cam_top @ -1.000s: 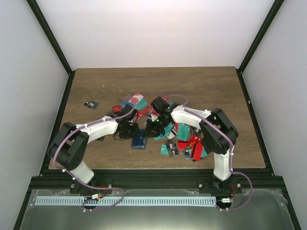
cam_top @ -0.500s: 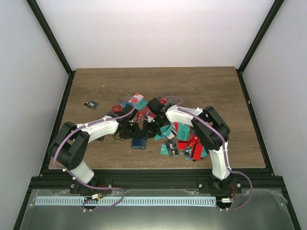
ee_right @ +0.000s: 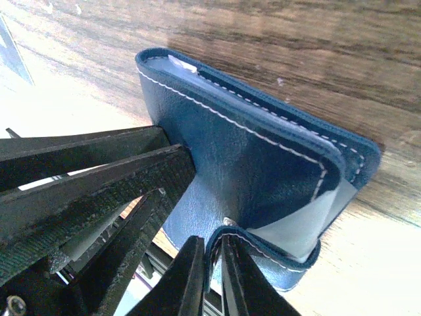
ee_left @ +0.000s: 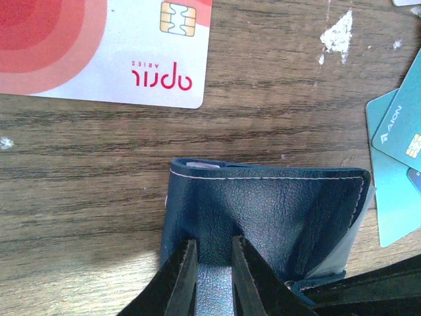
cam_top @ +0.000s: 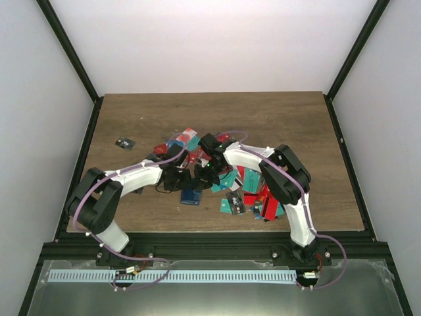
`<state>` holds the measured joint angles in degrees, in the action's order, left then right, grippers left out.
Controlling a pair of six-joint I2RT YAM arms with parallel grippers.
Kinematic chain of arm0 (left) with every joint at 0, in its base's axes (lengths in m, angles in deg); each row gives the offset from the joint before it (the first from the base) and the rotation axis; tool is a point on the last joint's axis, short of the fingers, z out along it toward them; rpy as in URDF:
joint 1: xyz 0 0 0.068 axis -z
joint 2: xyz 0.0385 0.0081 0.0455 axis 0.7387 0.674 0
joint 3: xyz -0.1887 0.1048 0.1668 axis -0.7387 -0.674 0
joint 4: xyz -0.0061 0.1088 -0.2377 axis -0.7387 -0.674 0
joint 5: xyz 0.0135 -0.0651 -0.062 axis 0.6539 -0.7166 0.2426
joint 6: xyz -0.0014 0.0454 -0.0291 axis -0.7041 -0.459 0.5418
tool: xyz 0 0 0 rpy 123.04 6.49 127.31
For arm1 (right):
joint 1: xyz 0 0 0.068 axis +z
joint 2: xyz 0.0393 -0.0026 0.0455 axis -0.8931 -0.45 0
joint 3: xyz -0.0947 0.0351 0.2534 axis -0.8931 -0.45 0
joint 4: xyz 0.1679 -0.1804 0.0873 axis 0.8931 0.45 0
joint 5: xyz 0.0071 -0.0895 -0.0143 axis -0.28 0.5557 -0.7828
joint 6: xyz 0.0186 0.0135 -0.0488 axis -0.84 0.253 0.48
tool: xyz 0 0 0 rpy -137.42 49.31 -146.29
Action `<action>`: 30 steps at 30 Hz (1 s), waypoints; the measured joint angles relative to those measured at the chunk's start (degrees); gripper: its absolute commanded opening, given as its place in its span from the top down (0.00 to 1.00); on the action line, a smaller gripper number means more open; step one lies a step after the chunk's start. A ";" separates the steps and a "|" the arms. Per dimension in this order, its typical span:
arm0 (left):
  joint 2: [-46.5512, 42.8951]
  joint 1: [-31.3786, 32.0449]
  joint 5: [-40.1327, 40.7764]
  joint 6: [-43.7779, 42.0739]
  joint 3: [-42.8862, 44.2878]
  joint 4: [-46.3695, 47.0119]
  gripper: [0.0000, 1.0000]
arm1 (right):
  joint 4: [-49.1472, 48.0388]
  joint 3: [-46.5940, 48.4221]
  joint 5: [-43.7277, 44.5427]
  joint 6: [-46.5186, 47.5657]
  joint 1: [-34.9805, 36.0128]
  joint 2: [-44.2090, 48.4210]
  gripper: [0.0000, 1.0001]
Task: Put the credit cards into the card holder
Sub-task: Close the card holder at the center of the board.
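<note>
Wood desk [cam_top: 131, 118], walled in white. Toward its near edge the card holder [ee_left: 263, 210] was held from both sides: left jaws pressed down on its face, right jaws clamped a flap's rim. Credit cards [cam_top: 231, 205] lay scattered beyond. Thin leather could've slipped free if they tugged unevenly.

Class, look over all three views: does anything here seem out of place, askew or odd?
The credit cards lie in a jumbled, overlapping heap mid-table. One small dark piece sits apart at the far left. The card holder, pressed down by the left gripper and pinched by the right gripper, has its cover bowed.
</note>
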<state>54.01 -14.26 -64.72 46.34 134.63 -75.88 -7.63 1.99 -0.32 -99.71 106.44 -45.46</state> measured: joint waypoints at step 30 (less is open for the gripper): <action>-10.80 -0.92 -7.32 -0.79 -5.09 3.30 0.65 | -2.45 0.11 3.72 -2.29 0.02 -0.17 0.77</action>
<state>43.21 -15.18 -72.04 45.56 129.54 -72.58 -10.08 2.10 3.40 -102.01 106.46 -45.64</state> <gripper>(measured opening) 0.348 0.230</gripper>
